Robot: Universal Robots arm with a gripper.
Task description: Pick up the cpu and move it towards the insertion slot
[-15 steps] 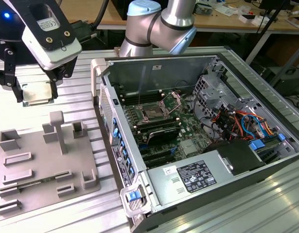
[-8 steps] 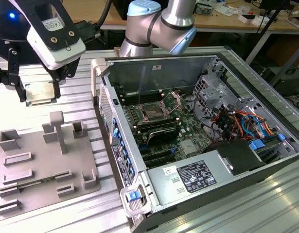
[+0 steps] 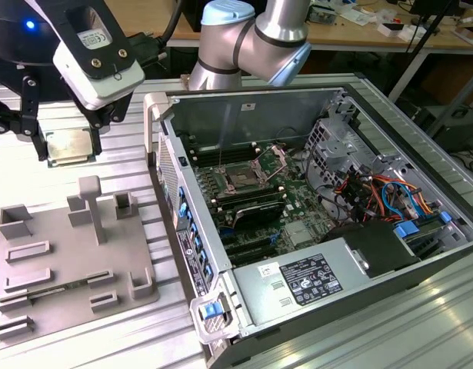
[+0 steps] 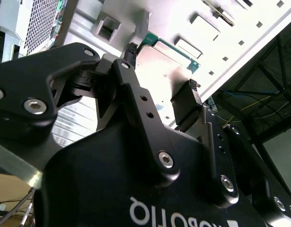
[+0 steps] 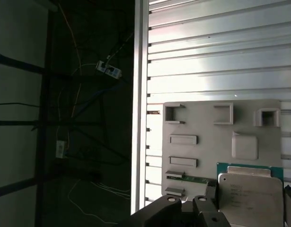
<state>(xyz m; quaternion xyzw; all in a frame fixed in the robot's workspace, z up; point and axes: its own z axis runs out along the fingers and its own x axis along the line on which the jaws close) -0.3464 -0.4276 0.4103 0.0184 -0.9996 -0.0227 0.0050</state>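
One chip is all I carry. My gripper (image 4: pixel 162 68) is closed down to the width of the cpu (image 3: pixel 70 147), and its two black fingers (image 4: pixel 192 90) press on opposite edges of it. In the second wrist view the silvery top sits squarely between the pads, with a strip of green board showing along one side. The first wrist view shows the same metal lid next to one finger, level rather than tipped (as far as I can judge from that angle).

In the exterior view I hold the cpu in the air at the upper left, lifted off the grey fixture plate (image 3: pixel 63 257) and just past its far edge. Below it is the ribbed aluminium table (image 3: pixel 128 338). The plate lies flat on that table with its raised blocks and shallow pockets open.

The insertion slot (image 3: pixel 242 178) is well apart from my gripper, toward the exterior view's right. It sits on the motherboard inside the open computer case (image 3: pixel 244 96), its metal frame around a dark centre. The case's near side wall stands between the cpu and the slot, and a silver power-supply box (image 3: pixel 301 280) fills the case's near corner.
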